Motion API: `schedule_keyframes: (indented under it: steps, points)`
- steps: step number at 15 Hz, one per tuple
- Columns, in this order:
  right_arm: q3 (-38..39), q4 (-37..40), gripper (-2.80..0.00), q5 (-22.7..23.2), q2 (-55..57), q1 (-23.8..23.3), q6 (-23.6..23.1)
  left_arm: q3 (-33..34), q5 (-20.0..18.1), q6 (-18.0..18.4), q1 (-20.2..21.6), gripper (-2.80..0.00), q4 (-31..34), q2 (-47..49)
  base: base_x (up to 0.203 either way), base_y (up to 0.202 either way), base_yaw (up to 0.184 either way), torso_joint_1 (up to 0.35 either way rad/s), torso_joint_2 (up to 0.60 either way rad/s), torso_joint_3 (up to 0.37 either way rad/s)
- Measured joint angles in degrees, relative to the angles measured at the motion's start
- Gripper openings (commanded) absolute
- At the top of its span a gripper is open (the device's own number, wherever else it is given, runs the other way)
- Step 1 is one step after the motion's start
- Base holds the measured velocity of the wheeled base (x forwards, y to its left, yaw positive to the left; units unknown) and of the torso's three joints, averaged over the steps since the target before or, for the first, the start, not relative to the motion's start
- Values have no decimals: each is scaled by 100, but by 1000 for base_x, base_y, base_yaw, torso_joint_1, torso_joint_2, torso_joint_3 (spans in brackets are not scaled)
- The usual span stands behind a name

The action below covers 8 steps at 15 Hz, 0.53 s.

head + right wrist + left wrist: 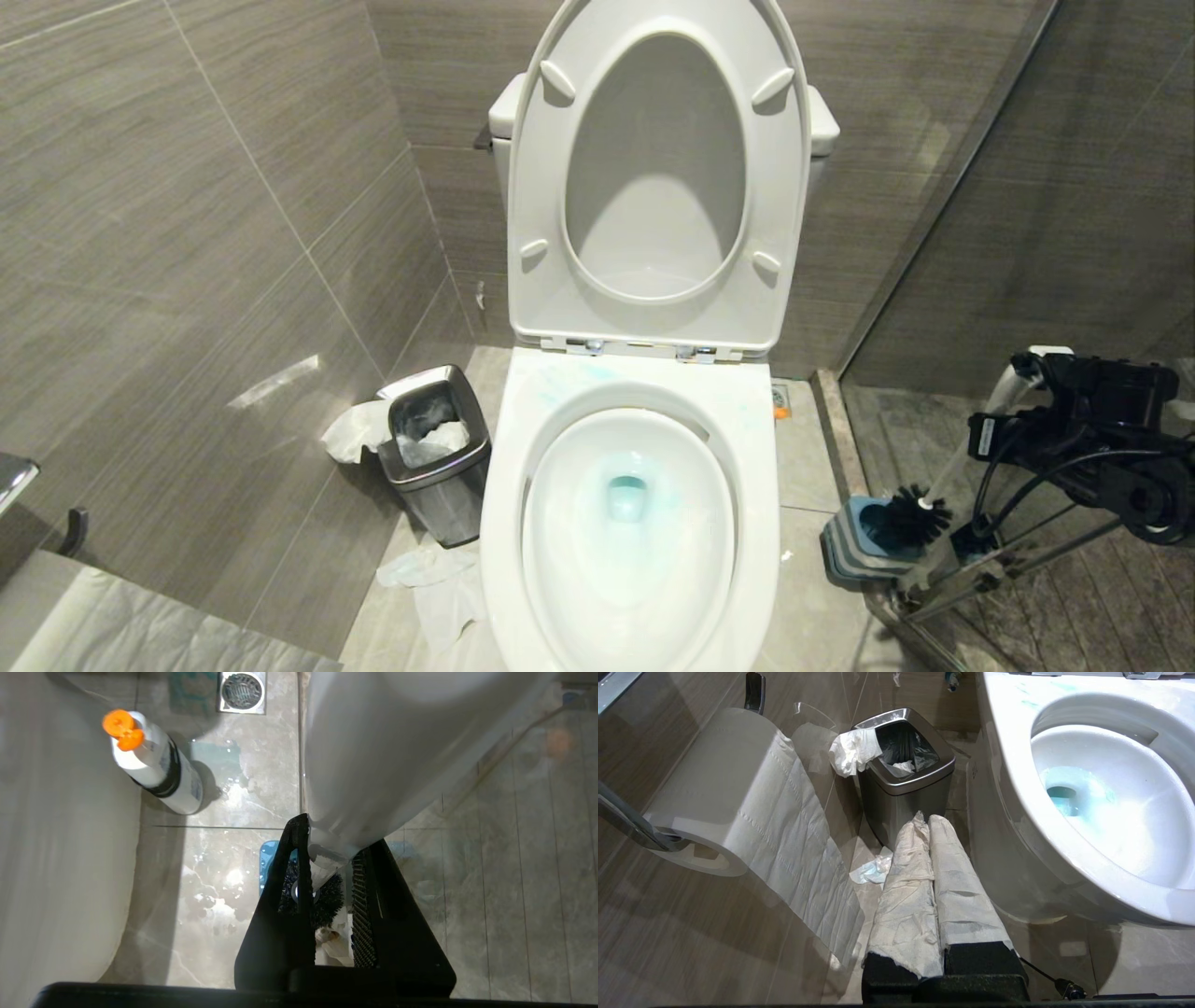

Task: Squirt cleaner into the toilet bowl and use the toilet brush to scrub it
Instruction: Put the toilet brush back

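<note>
The toilet bowl [758, 485] stands with seat and lid raised; blue-tinted water lies at its bottom. At the right, my right gripper [1032, 373] is shut on the upper end of the toilet brush [915, 518]. The brush slants down, and its black head hangs just over the blue-and-grey holder [854, 546]. In the right wrist view the white handle [397, 742] runs between the black fingers [362, 896] of the right gripper [334, 835], with the bristles [324, 900] below. My left gripper [927, 821], its fingers wrapped in white paper, is shut and holds nothing, low beside the bowl [1008, 765].
A cleaner bottle [154, 770] with an orange cap stands on the floor right of the toilet, near a floor drain [242, 690]. A steel bin [439, 457] with tissue stands to the left, with paper scraps around it. A toilet roll [714, 788] hangs on the left wall. A glass partition [934, 233] closes off the right.
</note>
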Motion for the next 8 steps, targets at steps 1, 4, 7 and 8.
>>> schedule_keyframes:
  steps: [1,4,7,8]
  points:
    - [-73,0,-280,1,95,-9,1,0,2,2,0,-280,0,0,0,0,0,0,0,0]
    - [-243,-322,-280,-4,415,-16,-2,0,0,0,0,-280,0,0,0,0,0,0,0,0]
    - [-260,-805,-280,-2,751,-16,-16,0,0,0,0,-280,0,0,0,0,0,0,0,0]
    - [-244,-805,-280,-1,824,-16,-18,0,-1,0,0,-280,0,0,0,0,0,0,0,0]
